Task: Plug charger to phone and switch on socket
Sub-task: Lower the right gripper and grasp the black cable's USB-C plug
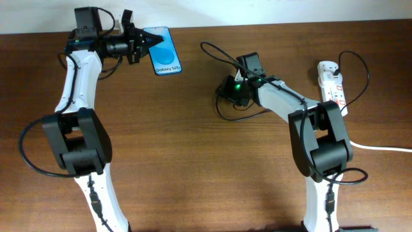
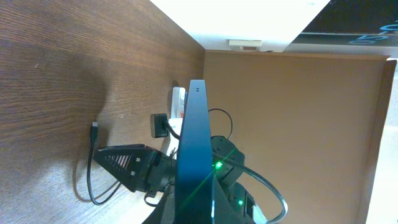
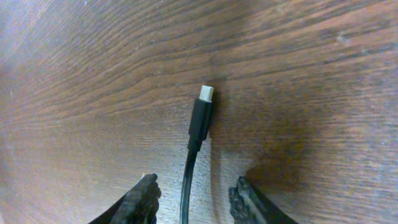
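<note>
Left jaws clamp the phone (image 1: 166,51) by one edge near the desk's (image 1: 193,167) far edge, probably steadying it for plugging. Right jaws, parted, straddle the charger (image 3: 200,121) mid-desk, behind its tip, apparently for pickup.

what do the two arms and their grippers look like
Both arms match: white link shells with chunky black joint housings and black cables looping beside them. The left arm ends in a black left gripper with tapered, pointed fingers. The right arm shows a green light near its wrist; the right gripper has black, rough-edged fingertips.
</note>
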Robot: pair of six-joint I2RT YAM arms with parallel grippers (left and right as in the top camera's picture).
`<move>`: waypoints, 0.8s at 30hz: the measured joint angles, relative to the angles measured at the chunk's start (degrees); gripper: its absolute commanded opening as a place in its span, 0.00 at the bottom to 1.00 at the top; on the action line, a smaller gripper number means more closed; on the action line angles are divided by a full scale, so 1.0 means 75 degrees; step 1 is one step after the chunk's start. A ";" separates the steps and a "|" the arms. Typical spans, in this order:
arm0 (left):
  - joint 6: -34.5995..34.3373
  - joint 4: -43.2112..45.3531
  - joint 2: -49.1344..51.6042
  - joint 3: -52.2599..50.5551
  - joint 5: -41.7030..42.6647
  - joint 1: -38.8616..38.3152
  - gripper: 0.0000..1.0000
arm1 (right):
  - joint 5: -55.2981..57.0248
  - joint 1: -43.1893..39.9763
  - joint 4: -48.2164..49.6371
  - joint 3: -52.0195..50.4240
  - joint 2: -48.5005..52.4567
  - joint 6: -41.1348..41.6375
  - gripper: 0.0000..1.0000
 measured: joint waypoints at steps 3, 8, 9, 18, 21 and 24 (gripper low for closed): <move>0.0000 0.0000 0.0003 0.0000 0.0000 -0.0003 0.00 | -0.0017 0.0012 0.0219 0.0000 0.0064 0.0009 0.40; 0.0000 0.0000 0.0003 0.0000 0.0000 -0.0029 0.00 | 0.0181 0.0076 0.0309 0.0000 0.0085 0.0122 0.39; 0.0000 0.0000 0.0003 0.0000 0.0000 -0.0038 0.00 | 0.0417 0.0154 0.0323 0.0003 0.0085 0.0146 0.39; 0.0000 0.0000 0.0003 0.0000 0.0000 -0.0079 0.00 | 0.1778 0.0629 0.0248 0.0111 0.0085 0.0175 0.38; 0.0000 -0.0003 0.0003 0.0000 0.0000 -0.0102 0.00 | 0.2235 0.0761 0.0146 0.0160 0.0085 0.0312 0.36; 0.0000 0.0000 0.0003 0.0000 0.0000 -0.0108 0.00 | 0.2477 0.0799 0.0117 0.0166 0.0085 0.0414 0.31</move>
